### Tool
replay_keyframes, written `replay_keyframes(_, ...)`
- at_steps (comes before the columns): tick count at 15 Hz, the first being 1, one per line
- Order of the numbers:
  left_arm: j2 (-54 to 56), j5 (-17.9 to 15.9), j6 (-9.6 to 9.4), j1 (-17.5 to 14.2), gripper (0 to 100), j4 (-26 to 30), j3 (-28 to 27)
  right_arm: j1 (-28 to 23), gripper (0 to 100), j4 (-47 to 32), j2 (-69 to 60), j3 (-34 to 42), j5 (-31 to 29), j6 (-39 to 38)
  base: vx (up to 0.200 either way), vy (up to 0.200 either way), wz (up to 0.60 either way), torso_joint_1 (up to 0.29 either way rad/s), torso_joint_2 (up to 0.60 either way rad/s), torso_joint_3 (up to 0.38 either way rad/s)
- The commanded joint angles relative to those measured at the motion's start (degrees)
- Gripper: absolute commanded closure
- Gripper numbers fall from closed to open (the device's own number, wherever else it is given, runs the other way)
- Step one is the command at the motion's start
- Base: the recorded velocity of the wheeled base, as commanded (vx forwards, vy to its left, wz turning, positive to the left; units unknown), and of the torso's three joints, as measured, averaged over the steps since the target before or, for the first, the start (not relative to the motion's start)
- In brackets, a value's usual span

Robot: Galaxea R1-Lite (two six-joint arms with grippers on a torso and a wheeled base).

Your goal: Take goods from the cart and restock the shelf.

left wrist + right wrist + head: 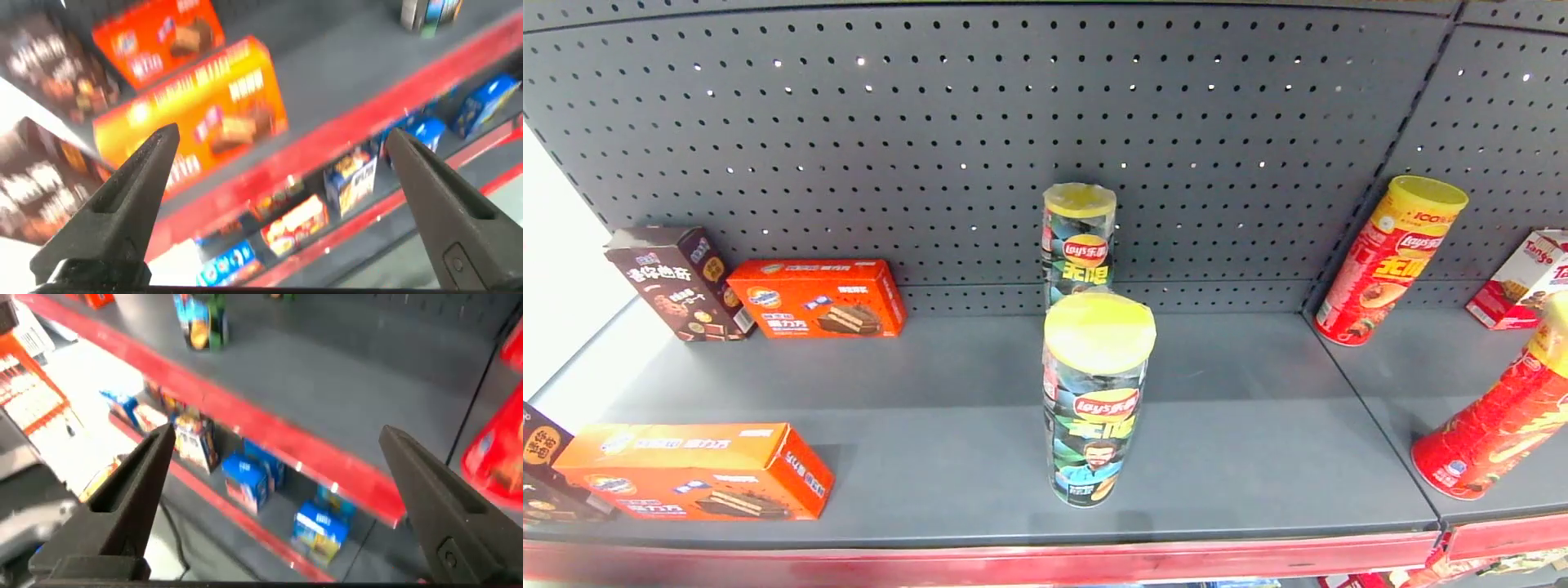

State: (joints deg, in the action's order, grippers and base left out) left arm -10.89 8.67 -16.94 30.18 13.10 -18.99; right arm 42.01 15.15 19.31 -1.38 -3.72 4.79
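Backing onto grey pegboard (931, 122), dark shelf (1241, 425) with red lip (1013, 563).

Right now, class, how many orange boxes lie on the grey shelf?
2. The back orange box sits rear left, beside a brown box; the front orange box lies at the front left edge. More may be hidden.

Left hand (279, 133) spread wide; right hand (278, 431) likewise (dark tapered fingers well apart).
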Motion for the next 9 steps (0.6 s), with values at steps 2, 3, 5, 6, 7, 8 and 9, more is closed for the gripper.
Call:
replay_keyframes(2, 9.6, 0.0, 0.07, -2.9, 0, 0.3, 10.0, -0.8, 0, -10.8, -8.6, 1.4, -0.3, -0.5, 0.000, 0.000, 0.00, 0.000, 0.00, 0.000)
replay_keyframes(3, 10.7, 0.0, 0.33, -3.9, 0, 0.2, 11.3, -1.8, 0, -15.1, -9.6, 0.1, -0.2, -0.9, 0.000, 0.000, 0.00, 0.000, 0.00, 0.000)
replay_keyframes(5, 10.5, 0.0, 0.95, -5.2, 0, 0.1, 11.3, -4.2, 0, -15.6, -8.7, -0.2, -0.3, -1.4, 0.000, 0.000, 0.00, 0.000, 0.00, 0.000)
replay_keyframes(6, 8.4, 0.0, 2.00, -7.3, 0, 0.1, 11.3, -12.8, 0, -15.7, -2.4, -0.3, -0.2, -3.4, 0.000, 0.000, 0.00, 0.000, 0.00, 0.000)
replay_keyframes(7, 6.8, 0.0, 1.92, -9.2, 0, 0.1, 11.3, -18.9, 0, -15.7, 1.0, -0.3, -0.1, -3.4, 0.000, 0.000, 0.00, 0.000, 0.00, 0.000)
replay_keyframes(8, 6.1, 0.0, 1.92, -9.7, 0, 0.1, 11.3, -25.1, 0, -15.8, 2.0, -0.3, -0.1, -3.2, 0.000, 0.000, 0.00, 0.000, 0.00, 0.000)
replay_keyframes(9, 6.1, 0.0, 1.92, -10.0, 0, 0.1, 11.3, -30.5, 0, -15.7, 1.3, -0.3, -0.1, -3.2, 0.000, 0.000, 0.00, 0.000, 0.00, 0.000)
